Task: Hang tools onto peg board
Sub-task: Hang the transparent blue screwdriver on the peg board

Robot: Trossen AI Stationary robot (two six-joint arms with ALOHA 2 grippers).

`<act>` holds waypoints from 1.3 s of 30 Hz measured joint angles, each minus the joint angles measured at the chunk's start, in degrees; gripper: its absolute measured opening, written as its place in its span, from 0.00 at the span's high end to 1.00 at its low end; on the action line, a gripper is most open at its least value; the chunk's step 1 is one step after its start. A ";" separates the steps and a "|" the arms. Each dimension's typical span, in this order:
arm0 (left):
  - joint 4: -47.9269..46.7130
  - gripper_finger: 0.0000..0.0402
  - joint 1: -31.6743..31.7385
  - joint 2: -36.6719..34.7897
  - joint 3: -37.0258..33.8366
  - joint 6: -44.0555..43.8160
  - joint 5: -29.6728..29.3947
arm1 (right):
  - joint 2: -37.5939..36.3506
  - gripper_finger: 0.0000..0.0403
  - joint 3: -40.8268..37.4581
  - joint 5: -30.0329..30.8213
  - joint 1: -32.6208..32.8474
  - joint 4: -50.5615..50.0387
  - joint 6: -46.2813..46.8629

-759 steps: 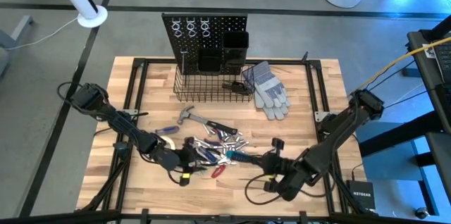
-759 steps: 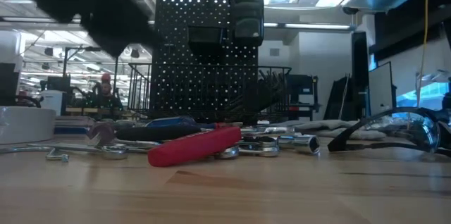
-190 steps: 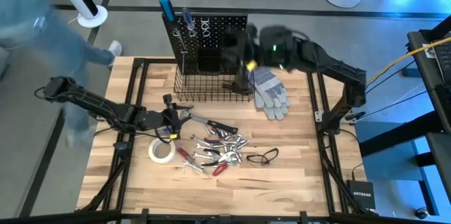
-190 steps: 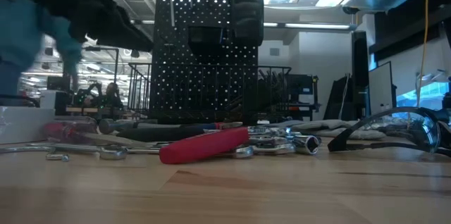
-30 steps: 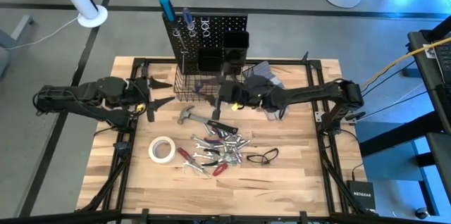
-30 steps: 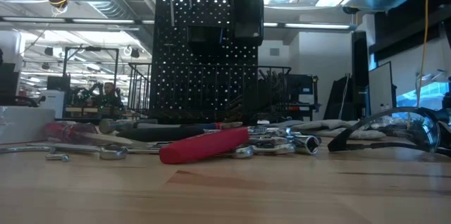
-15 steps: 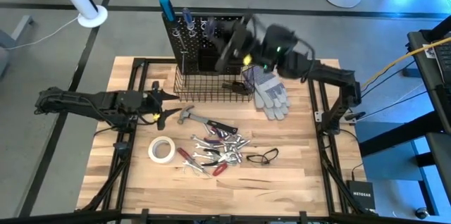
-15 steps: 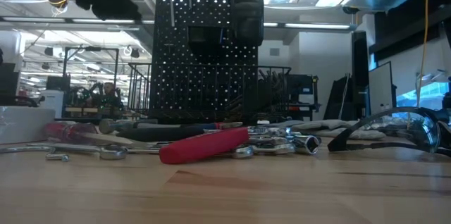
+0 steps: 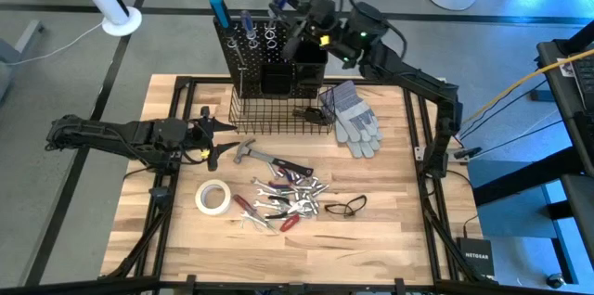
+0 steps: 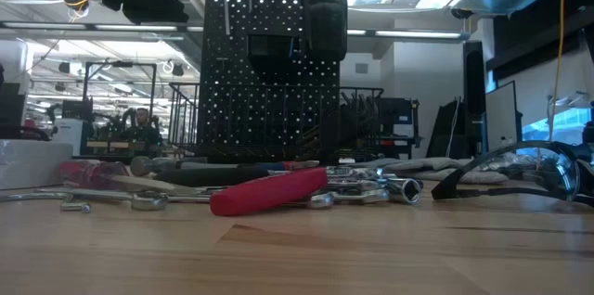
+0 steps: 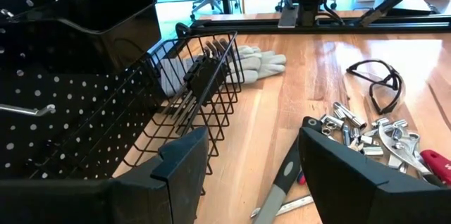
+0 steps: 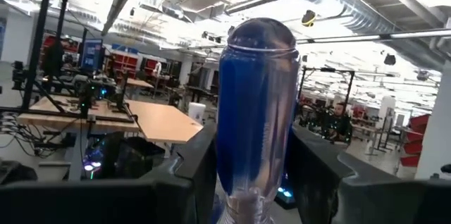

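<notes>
The right gripper (image 9: 299,19) clamps a blue-handled screwdriver (image 12: 256,118) upright, handle up, above the peg board (image 9: 269,40).

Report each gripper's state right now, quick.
Left gripper: open, empty, well above the table beside the wire basket.
Right gripper: shut on the blue-handled screwdriver, raised above the peg board.
</notes>
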 joint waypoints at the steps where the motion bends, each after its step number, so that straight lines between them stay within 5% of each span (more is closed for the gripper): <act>1: -0.02 0.48 0.00 0.01 0.00 0.00 0.01 | 0.53 0.65 0.59 0.02 -0.01 -0.01 0.04; 12: -0.20 0.48 0.02 0.04 0.00 0.11 0.01 | 3.35 0.65 8.50 2.17 -0.28 -6.04 0.16; 39: -1.20 0.48 0.00 0.04 0.00 -0.22 0.01 | 4.97 0.65 8.56 0.43 -0.97 -14.50 0.80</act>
